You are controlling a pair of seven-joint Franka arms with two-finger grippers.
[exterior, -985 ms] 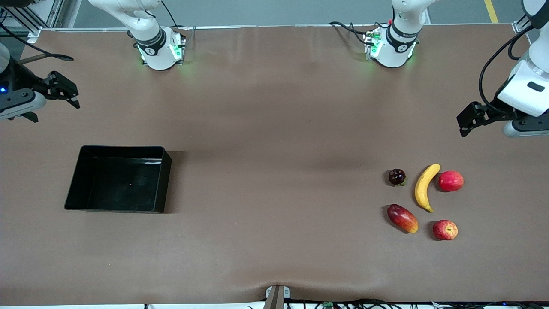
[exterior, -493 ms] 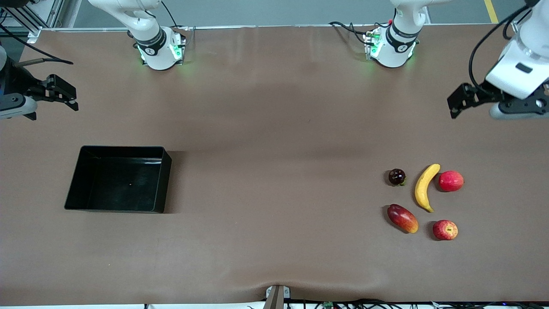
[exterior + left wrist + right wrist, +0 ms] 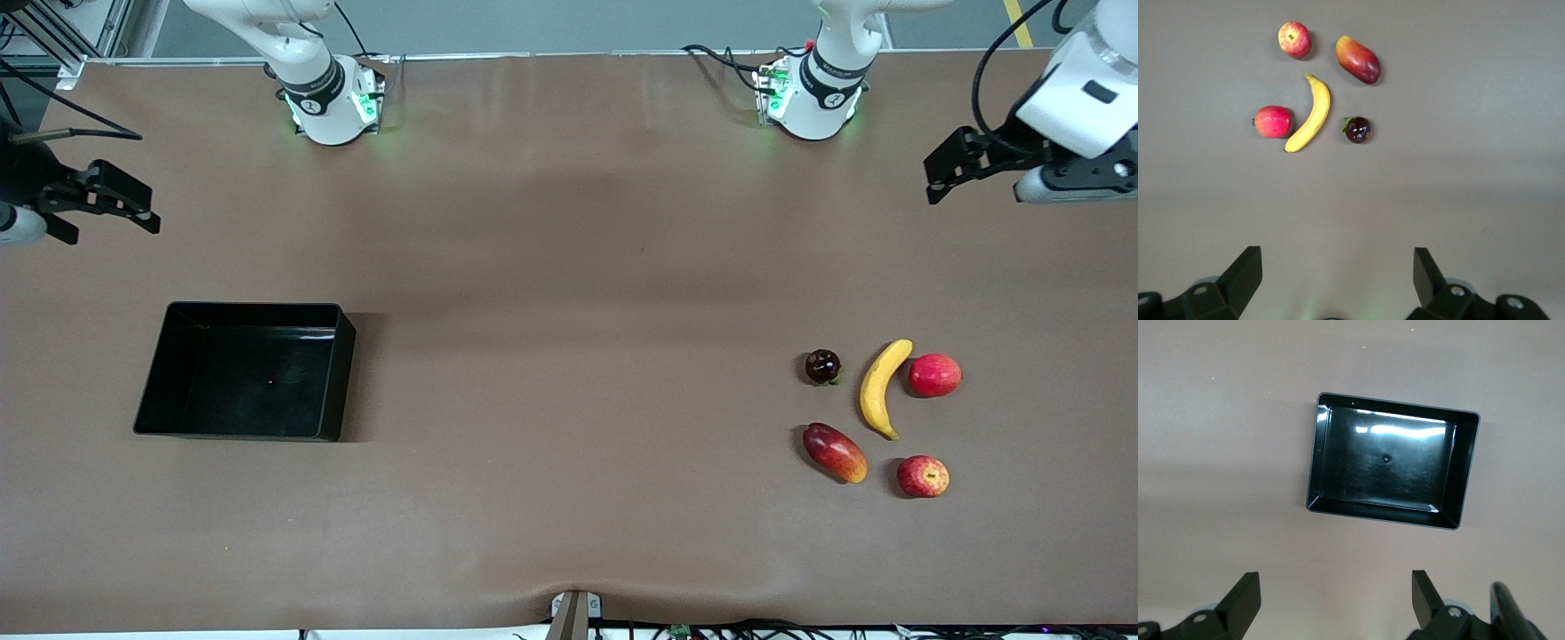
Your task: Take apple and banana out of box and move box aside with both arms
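The yellow banana lies among several fruits toward the left arm's end of the table. The red apple with a yellowish stem patch sits nearer to the front camera than the banana. The black box stands empty toward the right arm's end. My left gripper hangs open and empty, high over bare table, well apart from the fruits. My right gripper hangs open and empty over bare table at that end's edge, apart from the box.
A red-orange mango, a dark maroon fruit and a second round red fruit lie around the banana. The brown table spreads between box and fruits.
The left gripper has risen and drawn back from the fruits, toward the robots' bases. The right gripper has turned a little at the wrist, hardly shifting from its place. Fruits and box have not moved.
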